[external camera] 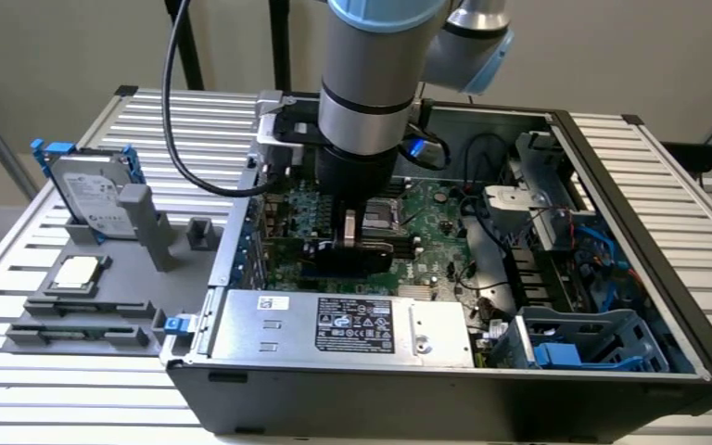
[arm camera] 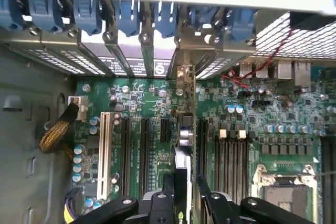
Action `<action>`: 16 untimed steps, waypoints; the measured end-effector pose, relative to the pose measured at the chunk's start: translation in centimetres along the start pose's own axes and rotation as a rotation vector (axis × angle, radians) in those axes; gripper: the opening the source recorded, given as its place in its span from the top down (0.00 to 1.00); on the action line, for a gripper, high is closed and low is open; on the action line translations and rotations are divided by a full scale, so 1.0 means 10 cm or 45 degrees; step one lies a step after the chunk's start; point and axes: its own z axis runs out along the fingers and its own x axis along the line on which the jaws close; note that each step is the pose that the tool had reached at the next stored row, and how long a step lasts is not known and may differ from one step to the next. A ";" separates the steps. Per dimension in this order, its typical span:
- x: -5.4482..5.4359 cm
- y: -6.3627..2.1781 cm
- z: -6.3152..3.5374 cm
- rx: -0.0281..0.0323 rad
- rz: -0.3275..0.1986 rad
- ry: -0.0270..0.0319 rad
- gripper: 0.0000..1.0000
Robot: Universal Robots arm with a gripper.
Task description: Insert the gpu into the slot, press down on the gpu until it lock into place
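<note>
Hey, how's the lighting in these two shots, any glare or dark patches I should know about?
Exterior view: even, soft light; the arm shades the gpu, and the case's front wall is dark. Wrist view: the pale strip above the blue clips is washed out, and the gpu between the fingers has white glare on its edge.

power supply label (external camera: 355, 324) | print illegible; hard drive label (external camera: 94, 199) | illegible

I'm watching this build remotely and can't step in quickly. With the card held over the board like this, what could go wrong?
1. The gpu, edge-on between the gripper fingers, could come down beside the slot rather than in it; several similar sockets run parallel there.
2. Its metal end could catch the rear bracket bars.
3. Pressing while misaligned may flex the motherboard.
</note>
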 end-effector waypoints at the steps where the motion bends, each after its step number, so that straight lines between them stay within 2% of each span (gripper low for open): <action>1: 0.00 0.003 -0.045 -0.0003 0.000 0.0005 0.66; 4: -0.01 0.008 -0.134 -0.0003 0.000 0.0007 0.66; 10: -0.01 0.010 -0.150 -0.0004 0.000 0.0008 0.66; 14: -0.02 0.025 -0.223 -0.0004 0.000 0.0009 0.66; 15: -0.02 0.031 -0.232 -0.0004 0.000 0.0011 0.68; 16: -0.02 0.041 -0.232 -0.0002 0.000 0.0009 0.75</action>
